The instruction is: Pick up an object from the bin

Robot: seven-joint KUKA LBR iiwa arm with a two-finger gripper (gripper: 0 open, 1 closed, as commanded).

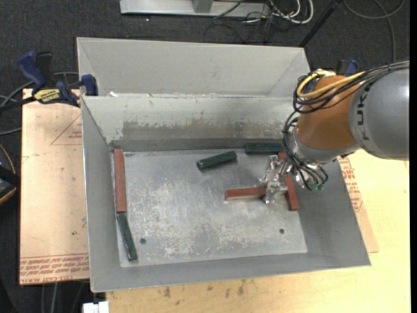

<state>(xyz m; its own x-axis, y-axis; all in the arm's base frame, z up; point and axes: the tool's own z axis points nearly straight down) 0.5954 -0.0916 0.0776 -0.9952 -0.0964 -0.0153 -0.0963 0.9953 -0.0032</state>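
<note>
Closest: dark green bar (pixel 127 237) in front-left corner of bin (pixel 195 243), just below long red-brown bar (pixel 120 178) along left wall. Further right, second green bar (pixel 217 160) toward the back, then short red-brown bar (pixel 242 193) flat mid-floor, gripper (pixel 272 189) down at its right end. Cannot tell if gripper open or closed.

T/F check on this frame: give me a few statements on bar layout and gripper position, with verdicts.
1. A long red-brown bar lies along the left wall of the bin. True.
2. The gripper is over the bin's left half. False: it is on the right, at the right end of a short red-brown bar.
3. A dark green bar lies mid-floor towards the back. True.
4. Every bar is red-brown. False: a front-left green bar lies there too.
</note>
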